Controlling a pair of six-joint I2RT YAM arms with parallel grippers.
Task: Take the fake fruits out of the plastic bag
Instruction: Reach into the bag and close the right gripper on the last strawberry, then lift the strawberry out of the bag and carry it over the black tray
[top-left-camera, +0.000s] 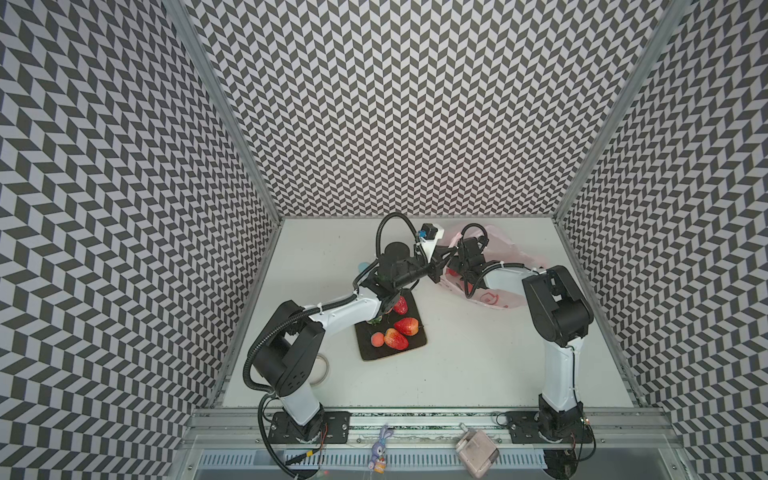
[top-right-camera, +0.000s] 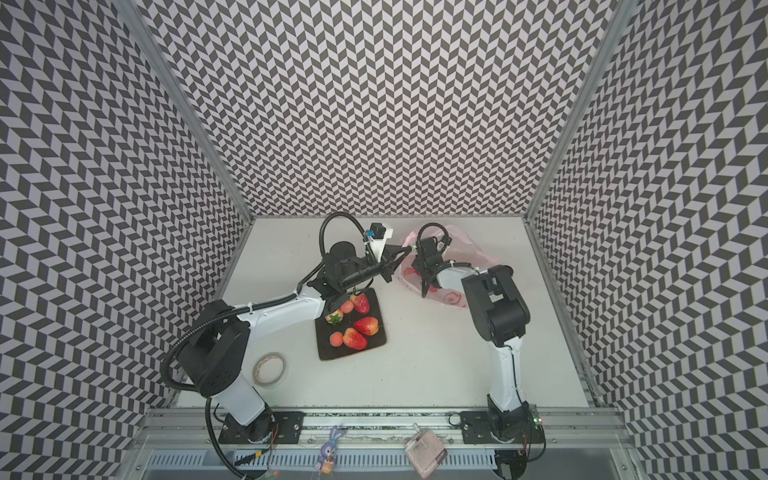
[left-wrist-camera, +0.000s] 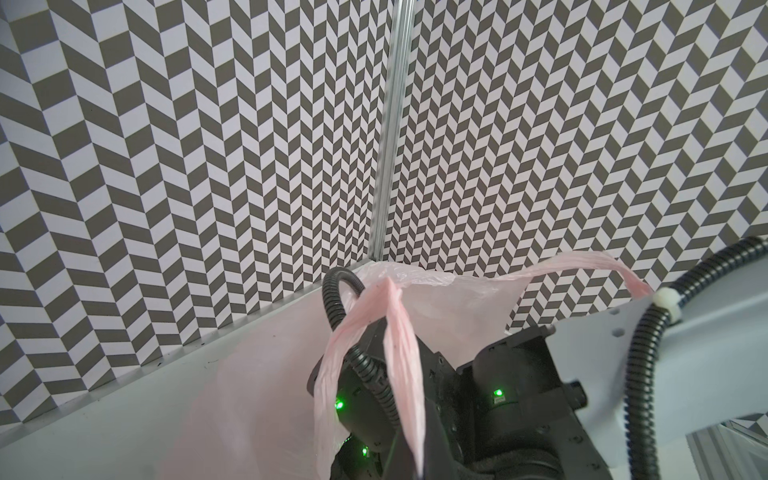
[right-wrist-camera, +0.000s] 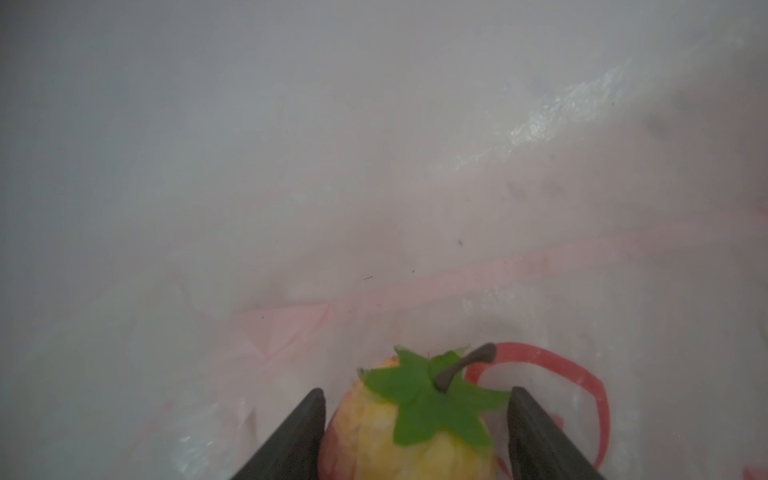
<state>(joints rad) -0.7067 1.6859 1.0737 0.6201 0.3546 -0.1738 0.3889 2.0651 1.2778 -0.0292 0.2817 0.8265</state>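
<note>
The task is judged well advanced but not finished. Six fake fruits (top-right-camera: 367, 325) are seen out of the bag, laid on the dark square plate (top-right-camera: 328, 353) near the middle of the table (top-left-camera: 478, 365). Four strawberries and two small orange-peach balls are counted in a top view, and part of the group is covered by the left arm. The plastic bag (top-left-camera: 498, 299) is found at about two o'clock from the plate, apart from it, toward the far right of the table.

The left gripper (top-left-camera: 454, 248) is closed tight. The bag's loop handle (left-wrist-camera: 399, 353) is judged to be pinched in it and lifted, so that the mouth is held open. The right gripper (right-wrist-camera: 417, 390) is sunk inside the bag. Its jaws are set partway apart on either side of one pale, yellowish strawberry (right-wrist-camera: 386, 440) with a green cap. One finger is seen touching the fruit and the other just beside the leaf, but whether a firm hold is had cannot be told.

At least this one fruit is left to be lifted out and set down with the others. Red patches are made out through the bag's wall near its nine-o'clock edge in both top views, yet it cannot be told whether these are further fruits or printed marks.
</note>
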